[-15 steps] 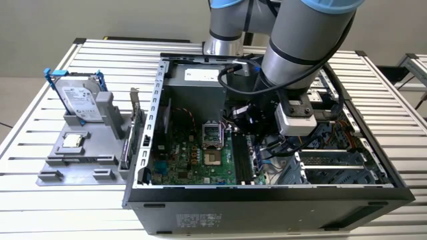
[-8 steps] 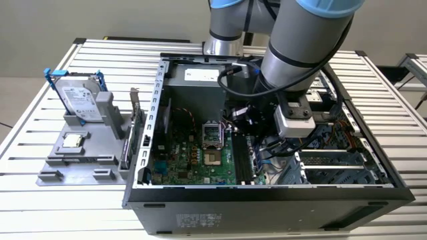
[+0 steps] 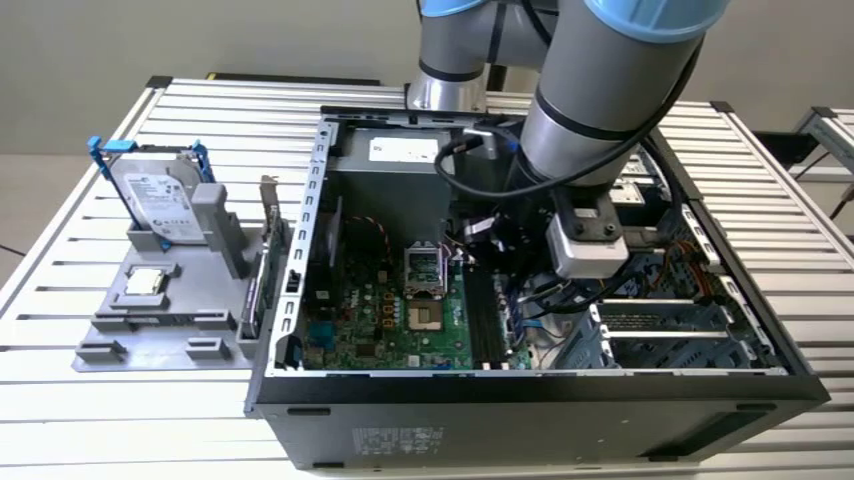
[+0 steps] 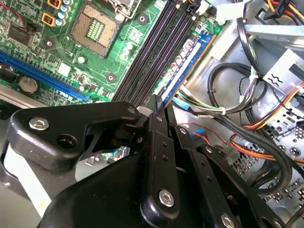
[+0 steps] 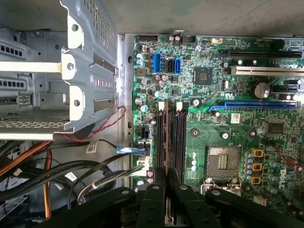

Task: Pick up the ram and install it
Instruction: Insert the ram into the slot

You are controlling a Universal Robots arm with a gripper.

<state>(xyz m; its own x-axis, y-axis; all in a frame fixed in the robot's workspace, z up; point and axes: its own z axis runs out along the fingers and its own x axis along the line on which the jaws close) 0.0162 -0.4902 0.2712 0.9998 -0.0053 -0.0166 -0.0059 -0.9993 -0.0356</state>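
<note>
Computer case point(image 3: 534, 385), lying open on the slatted tabletop point(image 3: 80, 400), holds a green motherboard point(image 3: 387, 320) with a bare processor socket point(image 3: 420, 270), a row of black memory slots point(image 5: 179, 137), a grey metal drive cage point(image 5: 80, 71) and a tangle of black, orange and red cables point(image 5: 47, 175) alongside the board. Outside the case, toward the exterior view's left, a grey holder point(image 3: 147, 330) carries a silver hard drive point(image 3: 154, 200) in blue rails, standing upright. The arm point(image 3: 587, 110) reaches down into the case over the slots. In the second wrist view the gripper point(image 4: 157, 102) is clenched, its two black fingers pressed together on the near end of the ram point(image 4: 183, 71), which stands on edge, its blue-looking face with pale labels running away from the fingertips. It is held in the air above the slots, parallel to them. In the first wrist view the ram appears only as a thin brownish line from the fingertips over the slots. It is not yet in a slot, and its near end is covered by the fingers. In the exterior view the arm's wrist hides the fingers, but part of the stick shows as a bluish strip just right of the slots
</note>
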